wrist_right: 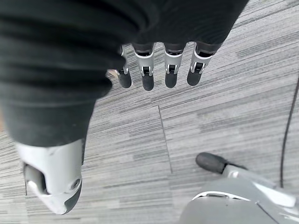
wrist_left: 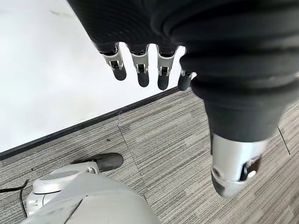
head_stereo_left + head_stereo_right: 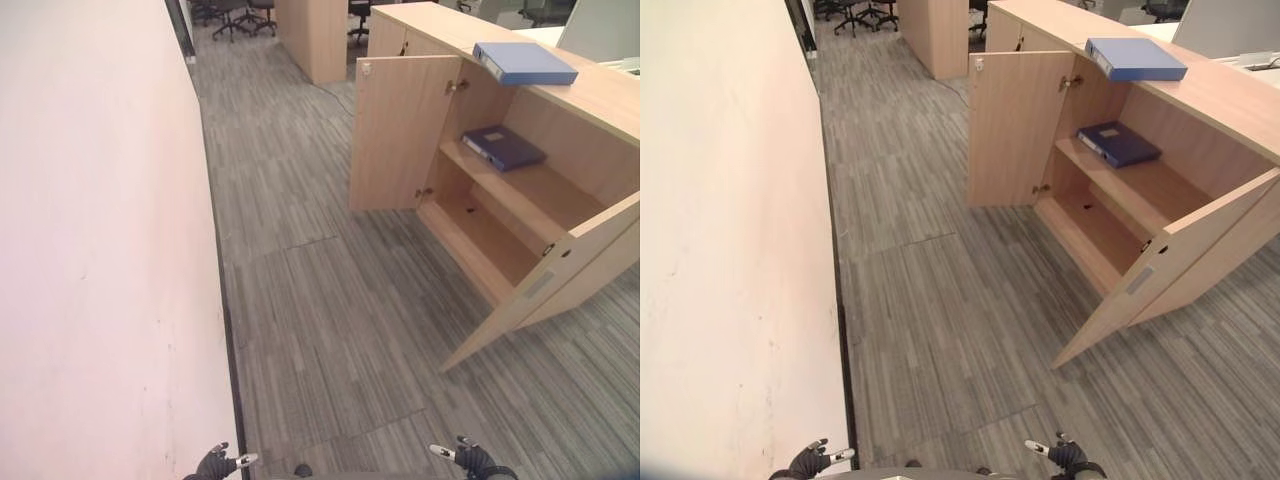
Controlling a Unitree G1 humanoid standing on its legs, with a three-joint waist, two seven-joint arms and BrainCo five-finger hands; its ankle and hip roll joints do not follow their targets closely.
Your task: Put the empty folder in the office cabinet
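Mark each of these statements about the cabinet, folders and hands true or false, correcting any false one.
1. Both cabinet doors stand shut. False: both doors are swung open.
2. A light blue folder lies on the cabinet's top. True.
3. A dark blue folder lies on the lower shelf. False: it lies on the upper shelf.
4. The left hand holds a folder. False: its fingers hang straight and empty.
5. The right hand holds nothing. True.
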